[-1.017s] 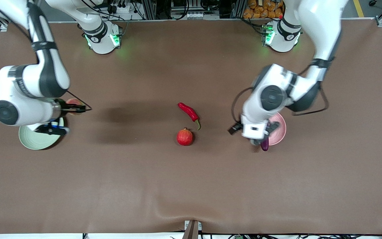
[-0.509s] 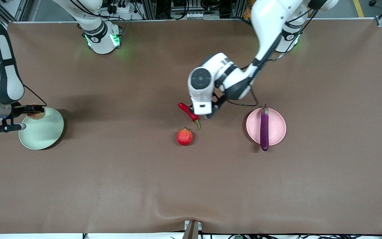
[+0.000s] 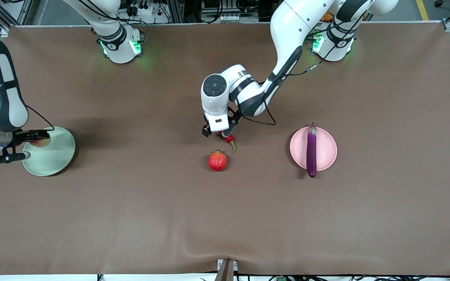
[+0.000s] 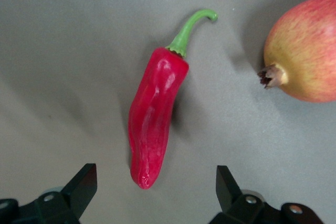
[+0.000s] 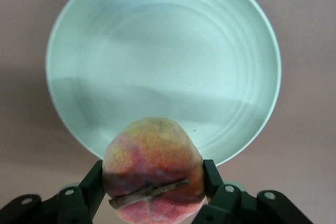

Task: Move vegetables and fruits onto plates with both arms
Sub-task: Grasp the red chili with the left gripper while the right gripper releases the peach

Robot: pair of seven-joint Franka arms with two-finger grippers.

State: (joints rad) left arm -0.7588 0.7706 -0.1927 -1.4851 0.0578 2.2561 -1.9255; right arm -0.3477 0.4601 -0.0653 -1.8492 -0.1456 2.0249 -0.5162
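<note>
no readable text, labels, brands, numbers or signs anywhere: none on the arms, plates, produce or table.

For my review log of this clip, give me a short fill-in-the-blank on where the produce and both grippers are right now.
1. The eggplant lies across the pale ____ plate.
2. The right gripper is shut on the ____, over the green plate.
3. The left gripper is open over the ____ on the table.
4. The red round fruit lies ____ to the front camera than the chili.

Missing words: pink; peach; chili pepper; nearer
</note>
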